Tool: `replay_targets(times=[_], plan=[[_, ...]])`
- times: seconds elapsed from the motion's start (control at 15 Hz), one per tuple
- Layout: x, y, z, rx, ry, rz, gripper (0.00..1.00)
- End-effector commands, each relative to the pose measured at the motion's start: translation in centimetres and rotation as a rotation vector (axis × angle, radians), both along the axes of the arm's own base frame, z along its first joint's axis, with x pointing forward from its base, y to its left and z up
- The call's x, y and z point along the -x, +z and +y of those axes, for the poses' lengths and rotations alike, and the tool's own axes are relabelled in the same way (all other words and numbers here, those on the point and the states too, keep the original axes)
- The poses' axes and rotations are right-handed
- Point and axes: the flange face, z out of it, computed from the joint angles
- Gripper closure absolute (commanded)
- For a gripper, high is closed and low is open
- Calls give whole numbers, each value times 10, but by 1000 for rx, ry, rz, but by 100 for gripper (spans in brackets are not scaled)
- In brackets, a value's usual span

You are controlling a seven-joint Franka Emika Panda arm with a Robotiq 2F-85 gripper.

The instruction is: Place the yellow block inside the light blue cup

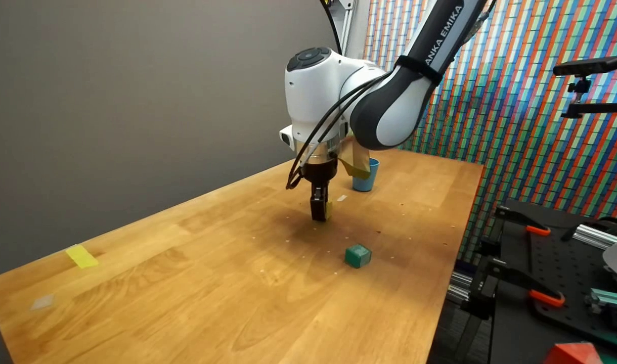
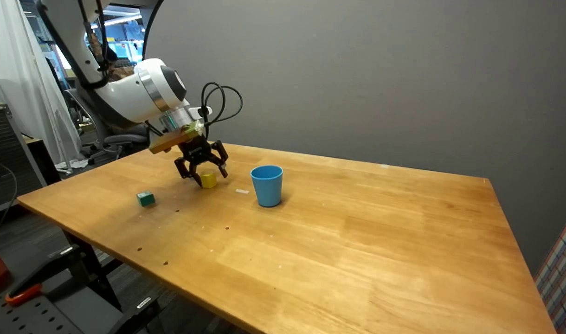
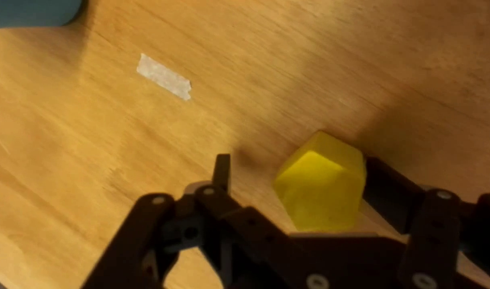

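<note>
Along the forearm of the robot arm [image 1: 394,116], pale capitals read "ANKA EMIKA" in an exterior view, with a black strap [image 1: 419,69] lying right against the first of them. Pale marks on top of the green cube [image 2: 145,198] are too small to read.

The surface [image 2: 403,232] is honey-coloured wood in joined planks, streaked with grain and dotted with small dark holes and white specks. On it rests the yellow block [image 3: 323,188], smooth and flat-faced with crisp edges, its outline many-sided in the wrist view. It lies outside the light blue cup [image 2: 267,185], which stands upright, round and plain-sided, wider at the rim than at the base.

The gripper [image 3: 303,176] is black, built of jointed links with pale screw heads. It is released: its fingers are spread, with the block between them. One finger is right beside the block, though whether they touch I cannot tell; the other stands apart from it across bare wood.

A whitish strip [image 3: 164,76] with ragged ends lies flat between block and cup. Above the gripper sits an angular tan and yellow piece [image 2: 176,138] of uncertain material. A flat yellow strip [image 1: 82,256] lies near the edge by the matte gray wall [image 1: 136,101]. Small coloured tiles form a striped panel [image 1: 490,116], and a white curtain [image 2: 18,83] hangs in soft folds.
</note>
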Motion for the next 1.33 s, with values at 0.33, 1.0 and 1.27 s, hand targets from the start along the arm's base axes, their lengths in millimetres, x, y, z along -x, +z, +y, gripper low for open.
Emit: replay_targets(times=[0.33,1.0,1.27], plan=[[6,34,-9,-6,-124,33,78],[8,166,-172,-13,-631,-138,79],[2,154,-210,-103,-762,-117,79]])
